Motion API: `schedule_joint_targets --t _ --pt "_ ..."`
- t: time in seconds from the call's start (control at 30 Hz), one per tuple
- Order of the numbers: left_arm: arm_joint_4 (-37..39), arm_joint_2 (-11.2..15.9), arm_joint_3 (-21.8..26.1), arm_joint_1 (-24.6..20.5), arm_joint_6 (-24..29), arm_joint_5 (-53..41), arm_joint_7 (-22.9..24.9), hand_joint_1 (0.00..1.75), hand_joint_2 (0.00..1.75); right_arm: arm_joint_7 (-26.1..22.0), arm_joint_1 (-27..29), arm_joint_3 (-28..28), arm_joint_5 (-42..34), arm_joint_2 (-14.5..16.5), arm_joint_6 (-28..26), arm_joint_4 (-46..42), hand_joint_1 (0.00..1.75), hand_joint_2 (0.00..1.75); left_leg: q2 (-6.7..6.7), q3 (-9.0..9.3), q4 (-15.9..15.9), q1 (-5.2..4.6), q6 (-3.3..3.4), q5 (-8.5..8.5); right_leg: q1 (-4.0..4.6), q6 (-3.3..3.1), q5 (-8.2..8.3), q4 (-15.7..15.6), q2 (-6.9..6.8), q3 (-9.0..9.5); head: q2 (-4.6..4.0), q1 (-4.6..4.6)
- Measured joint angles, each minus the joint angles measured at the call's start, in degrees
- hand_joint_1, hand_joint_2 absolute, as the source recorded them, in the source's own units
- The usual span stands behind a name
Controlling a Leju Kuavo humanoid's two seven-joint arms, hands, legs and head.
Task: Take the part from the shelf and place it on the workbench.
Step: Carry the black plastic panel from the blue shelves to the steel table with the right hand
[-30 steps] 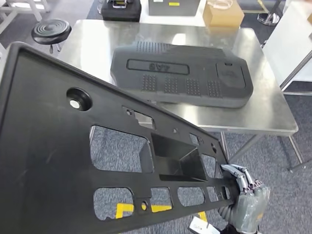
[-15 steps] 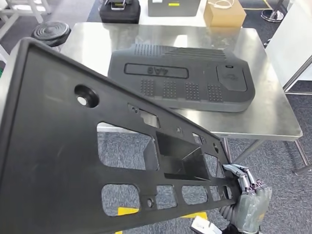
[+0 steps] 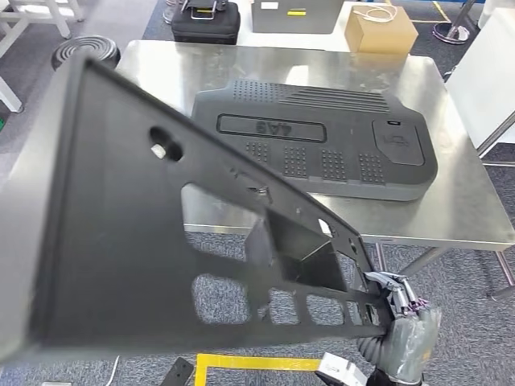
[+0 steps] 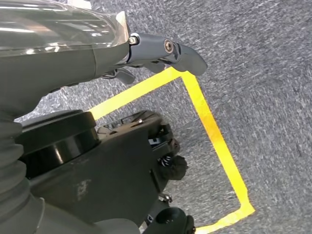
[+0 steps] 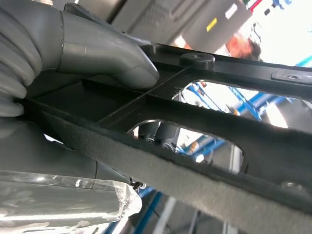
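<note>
- A large black plastic part [image 3: 139,241], pierced with cut-outs and a boxed recess, hangs tilted in the air in front of the robot, its wide end rising away from the right hand [image 3: 401,322], which is clamped on the narrow end.
- In the right wrist view the grey thumb [image 5: 110,58] presses one face of the part's rim and the rest of the hand backs the other face (a pinch at the far corner, so the long span beyond it is unsupported, to judge by the pictures).
- The left hand [image 4: 162,48] appears in its own wrist view above grey carpet and yellow floor tape [image 4: 217,141], fingers extended with nothing between them; it does not appear to touch the part.
- Beyond the right hand, past the part's upper edge, stands the steel table [image 3: 461,217], on which another dark moulded panel [image 3: 315,137] already lies, taking up most of the middle.
- To set the part down well, the carry likely calls for levelling the panel before it crosses the table's near edge, then lowering it onto bare steel beside the panel lying there.
- Risk, as a judgement: a one-corner hold on so wide a piece could let it swing or twist, so the move should be slow.
- A black case [image 3: 206,20] and a cardboard box [image 3: 381,30] sit behind the table.
</note>
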Motion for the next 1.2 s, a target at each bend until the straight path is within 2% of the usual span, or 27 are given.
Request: schedule_joint_targets --t 0.03,0.1,0.13,0.17,0.2,0.27,0.3,0.33,0.37,0.43,0.47,0.53,0.63,0.67,0.7,0.73,0.8,0.83,0.87,0.97,1.03,1.07,1.13,1.17,1.2 --pt "0.00 0.00 0.13 -0.05 -0.04 -0.07 -0.04 0.00 1.75 0.94 -0.16 0.79 -0.69 -0.73 0.00 0.15 1.75 1.75 0.01 0.25 -0.07 0.02 0.32 -0.16 -0.01 0.16 -1.23 2.64 0.00 -1.30 0.00 0.07" --pt "0.00 0.00 0.32 -0.12 -0.10 -0.17 -0.11 0.00 1.75 2.19 -0.37 2.17 -1.87 -2.04 0.00 0.44 1.75 1.75 0.01 0.64 -0.09 -0.18 0.84 -0.57 0.01 0.28 -4.02 10.64 0.01 -5.85 0.00 0.17" --pt "0.00 0.00 0.37 -0.08 -0.14 -0.21 -0.14 0.00 1.75 2.48 -0.40 2.74 -2.21 -2.59 0.00 0.60 1.75 1.75 -0.04 0.88 -0.09 -0.35 1.02 -0.82 0.03 0.22 -4.59 13.93 0.01 -8.11 0.00 0.19" --pt "0.00 0.00 0.40 -0.02 -0.15 -0.22 -0.14 0.00 1.75 2.60 -0.40 3.18 -2.39 -3.02 0.00 0.74 1.75 1.75 -0.13 1.24 -0.09 -0.53 1.13 -1.12 0.09 0.04 -3.99 15.39 0.02 -9.56 0.00 0.19" --pt "0.00 0.00 0.43 0.03 -0.15 -0.23 -0.14 0.00 1.75 2.65 -0.41 3.56 -2.67 -3.37 0.00 0.86 1.75 1.75 -0.26 1.74 -0.09 -0.71 1.17 -1.47 0.23 -0.28 -2.16 14.53 0.05 -9.92 0.00 0.19" --pt "0.00 -0.03 0.45 0.05 -0.16 -0.29 -0.18 0.00 1.75 2.74 -0.44 4.34 -3.47 -3.99 0.00 0.97 1.75 1.75 -0.52 2.96 -0.18 -0.97 1.11 -2.27 0.79 -1.45 3.01 8.05 0.20 -8.13 0.00 0.15" --pt "0.00 -0.08 0.47 0.00 -0.16 -0.33 -0.24 0.00 1.75 2.79 -0.44 4.66 -3.85 -4.25 0.00 1.01 1.75 1.75 -0.61 3.46 -0.28 -1.08 0.99 -2.60 1.16 -2.14 4.88 5.05 0.28 -7.08 0.00 0.10" --pt "0.00 -0.13 0.49 -0.03 -0.18 -0.41 -0.28 0.00 1.75 2.83 -0.44 4.95 -4.07 -4.47 -0.01 1.04 1.75 1.75 -0.65 3.79 -0.48 -1.02 0.77 -2.80 1.51 -2.73 5.85 3.02 0.34 -6.33 0.00 0.09" --pt "0.00 -0.20 0.50 -0.03 -0.20 -0.50 -0.31 0.00 1.75 2.87 -0.45 5.13 -4.19 -4.62 -0.01 1.05 1.75 1.75 -0.64 3.98 -0.76 -0.89 0.53 -2.91 1.79 -3.18 5.97 2.21 0.38 -5.97 0.00 0.06" --pt "0.00 -0.31 0.52 -0.07 -0.25 -0.67 -0.32 0.00 1.75 3.01 -0.52 5.43 -4.02 -4.90 -0.02 1.07 1.75 1.75 -0.58 4.37 -1.61 -0.77 -0.03 -2.86 1.97 -3.55 5.82 0.91 0.35 -5.36 0.00 0.12" --pt "-0.01 -0.34 0.52 -0.12 -0.27 -0.71 -0.32 0.00 1.75 2.88 -0.55 5.52 -3.32 -5.01 -0.02 1.03 1.75 1.75 -0.50 4.62 -1.91 -0.85 -0.25 -3.01 1.78 -3.58 5.73 -0.27 0.29 -4.67 0.00 0.09" --pt "-0.03 -0.32 0.54 -0.35 -0.30 -0.79 -0.31 0.00 1.75 2.23 -0.63 5.56 -1.60 -5.06 -0.03 0.92 1.75 1.75 -0.36 3.76 0.20 -0.97 -0.74 -4.30 1.27 -3.56 5.60 -2.85 0.14 -2.96 0.00 -0.10" --pt "-0.04 -0.24 0.63 -0.37 -0.34 -0.94 -0.29 0.00 1.75 1.56 -0.58 5.55 -1.03 -5.02 -0.02 1.03 1.75 1.75 -0.23 -2.04 10.30 -0.61 -1.42 -7.64 1.04 -3.50 5.00 -3.70 0.04 -1.56 0.00 -0.25" --pt "-0.04 -0.23 0.66 -0.23 -0.34 -1.04 -0.29 0.00 1.75 1.46 -0.50 5.50 -1.08 -5.00 -0.01 1.10 1.75 1.75 -0.21 -3.50 12.21 -0.50 -1.64 -7.50 1.03 -3.47 4.61 -3.64 0.06 -1.13 0.00 -0.25" --pt "-0.04 -0.22 0.69 -0.11 -0.34 -1.13 -0.29 0.00 1.75 1.28 -0.44 5.42 -1.12 -4.94 0.00 1.13 1.75 1.75 -0.20 -4.00 12.03 -0.39 -1.83 -6.10 1.01 -3.37 4.16 -3.56 0.11 -0.59 0.00 -0.24" --pt "-0.04 -0.20 0.73 -0.05 -0.33 -1.21 -0.29 0.00 1.75 1.04 -0.41 5.28 -1.21 -4.80 -0.01 1.13 1.75 1.75 -0.16 -3.52 9.73 -0.25 -2.00 -3.64 0.96 -3.20 3.65 -3.44 0.18 0.03 0.00 -0.25" --pt "-0.03 -0.17 0.80 -0.02 -0.31 -1.26 -0.29 0.00 1.75 0.53 -0.40 4.99 -1.41 -4.40 -0.02 1.08 1.75 1.75 -0.02 -1.31 3.51 -0.15 -2.11 0.75 0.96 -2.58 2.50 -3.03 0.30 1.08 -0.01 -0.21" --pt "-0.02 -0.16 0.82 -0.06 -0.29 -1.27 -0.26 0.00 1.75 0.37 -0.40 4.83 -1.46 -4.21 -0.03 1.04 1.75 1.75 0.04 -0.38 1.11 -0.20 -1.87 1.49 1.01 -2.22 2.06 -2.74 0.35 1.22 -0.01 -0.20" --pt "-0.02 -0.16 0.84 -0.07 -0.29 -1.28 -0.23 0.00 1.75 0.29 -0.39 4.70 -1.45 -4.08 -0.03 0.98 1.75 1.75 0.05 0.06 0.03 -0.33 -1.49 1.31 1.07 -1.90 1.80 -2.55 0.39 1.15 -0.02 -0.16" --pt "-0.02 -0.16 0.91 -0.01 -0.28 -1.30 -0.17 0.00 1.75 0.24 -0.38 4.41 -1.40 -3.92 -0.04 0.83 1.75 1.75 -0.14 0.39 -0.83 -0.43 -0.21 0.40 1.00 -1.24 1.33 -2.25 0.36 0.96 -0.02 -0.12" --pt "-0.02 -0.17 0.95 -0.08 -0.27 -1.31 -0.20 0.00 1.75 0.21 -0.44 4.33 -1.39 -3.90 -0.05 0.68 1.75 1.75 -0.15 0.86 -1.08 -0.20 0.43 0.16 0.89 -0.75 -0.27 0.61 0.34 -0.22 -0.02 -0.03" --pt "-0.02 -0.17 0.96 -0.15 -0.27 -1.32 -0.22 0.00 1.75 0.13 -0.43 4.28 -1.32 -3.88 -0.05 0.62 1.75 1.75 -0.14 1.10 -1.14 -0.17 0.70 0.01 0.83 -0.52 -1.66 3.89 0.32 -1.90 -0.02 0.04" --pt "-0.02 -0.17 0.97 -0.23 -0.27 -1.42 -0.23 0.00 1.75 -0.51 -0.34 3.76 -0.50 -3.61 -0.06 0.57 1.75 1.75 -0.13 1.53 -1.15 -0.23 1.07 -0.39 0.74 -0.26 -4.21 11.96 0.31 -6.69 -0.02 0.12" --pt "-0.02 -0.17 0.97 -0.19 -0.27 -1.55 -0.22 0.00 1.75 -1.13 -0.26 3.22 0.23 -3.29 -0.06 0.50 1.75 1.75 -0.16 1.82 -1.14 -0.30 1.16 -0.64 0.73 -0.24 -4.29 14.53 0.31 -8.59 -0.02 0.11" --pt "-0.02 -0.17 0.98 -0.15 -0.27 -1.70 -0.20 0.00 1.75 -1.91 -0.22 2.51 1.09 -2.82 -0.06 0.32 1.75 1.75 -0.22 2.20 -1.14 -0.36 1.18 -0.92 0.73 -0.33 -3.17 14.97 0.31 -9.51 -0.02 0.11"
